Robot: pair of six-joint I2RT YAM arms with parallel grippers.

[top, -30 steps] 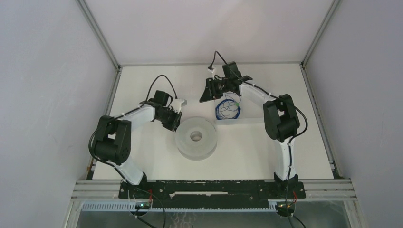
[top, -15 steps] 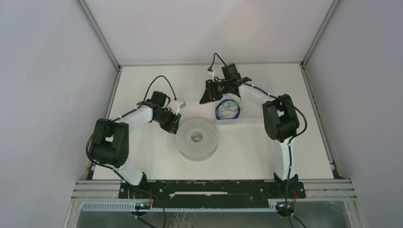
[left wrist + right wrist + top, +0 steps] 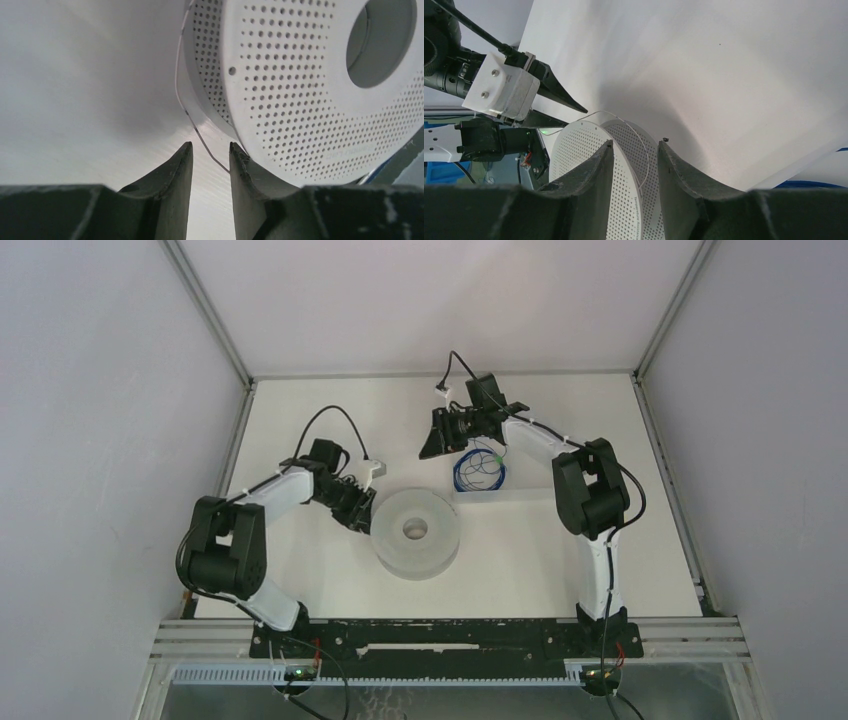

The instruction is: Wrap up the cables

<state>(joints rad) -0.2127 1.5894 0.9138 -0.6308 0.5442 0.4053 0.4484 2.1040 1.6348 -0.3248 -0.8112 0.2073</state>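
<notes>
Seemingly mid-winding: cable (image 3: 202, 138) trails off the spool (image 3: 290, 100) between parted left fingers (image 3: 172, 175); right fingers (image 3: 594, 175) apart, empty. Next needs a fine pinch.

High rear overview, two close wrist views sharing spool (image 3: 300, 100)

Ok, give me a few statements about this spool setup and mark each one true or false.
The perforated white spool lies flat on the table. True.
The left gripper sits far from the spool. False: it is at the spool's rim.
A thin pale strand runs from the spool into the gap between the left gripper's fingers. True.
The blue coil rests on the spool. False: it lies on the table beyond it, by the right gripper.
</notes>
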